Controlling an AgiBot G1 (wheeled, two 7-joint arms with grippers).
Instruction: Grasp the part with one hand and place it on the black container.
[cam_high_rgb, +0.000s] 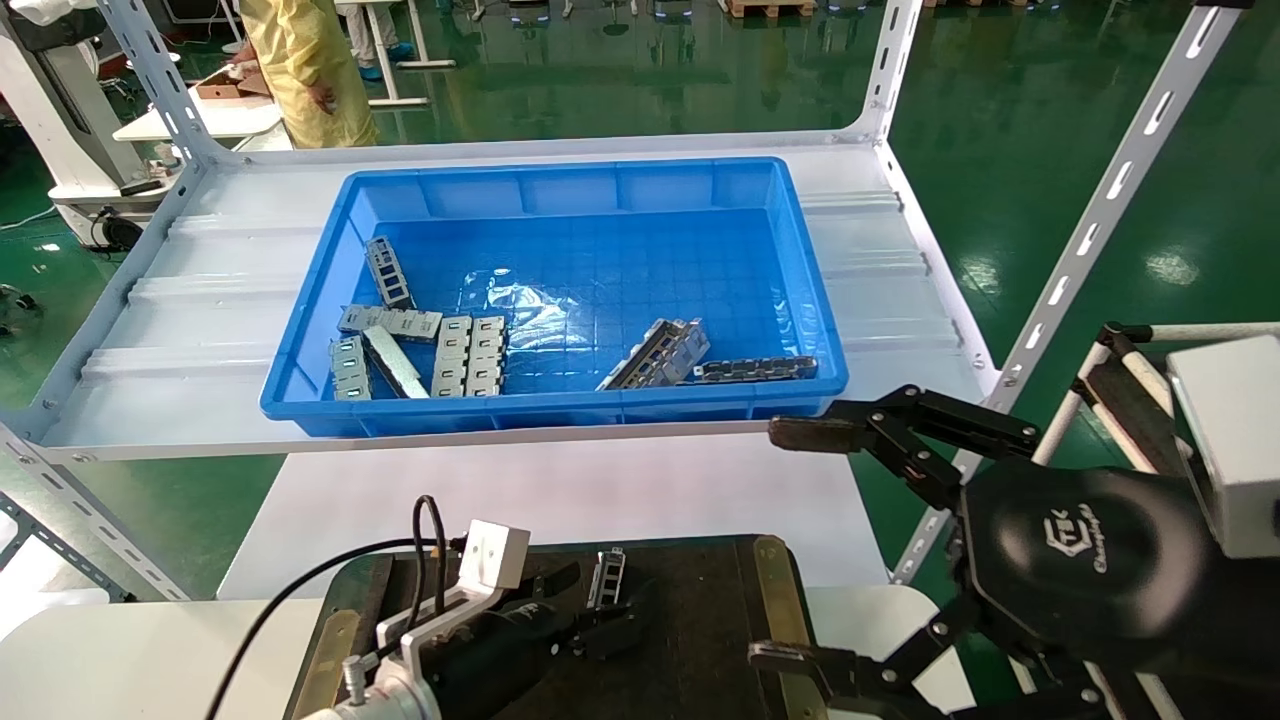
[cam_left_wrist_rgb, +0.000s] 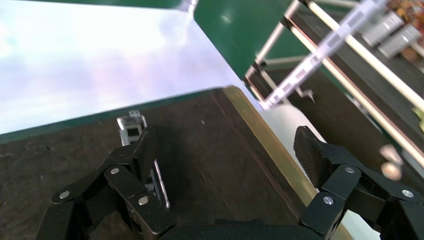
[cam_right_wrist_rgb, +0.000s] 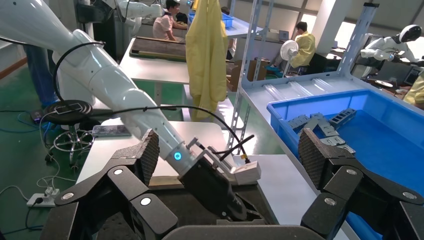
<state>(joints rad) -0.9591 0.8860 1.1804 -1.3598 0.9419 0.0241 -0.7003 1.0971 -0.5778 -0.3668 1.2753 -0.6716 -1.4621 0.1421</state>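
Note:
The black container (cam_high_rgb: 700, 620) lies at the table's near edge, with dark felt and brass side strips; it also shows in the left wrist view (cam_left_wrist_rgb: 210, 150). A silver-grey slotted part (cam_high_rgb: 607, 578) lies on the felt. My left gripper (cam_high_rgb: 595, 610) hangs low over the container with its jaws wide open. In the left wrist view the part (cam_left_wrist_rgb: 131, 127) lies right beside one finger (cam_left_wrist_rgb: 145, 147), which hides part of it, and the left gripper (cam_left_wrist_rgb: 226, 147) holds nothing. My right gripper (cam_high_rgb: 790, 545) is open and empty, off the container's right side.
A large blue bin (cam_high_rgb: 560, 410) stands on the white shelf beyond the table. It holds another channel bar (cam_high_rgb: 655, 355), a dark chain-like strip (cam_high_rgb: 755, 370) and several flat silver plates (cam_high_rgb: 470, 355). White shelf uprights (cam_high_rgb: 1100, 210) rise on the right.

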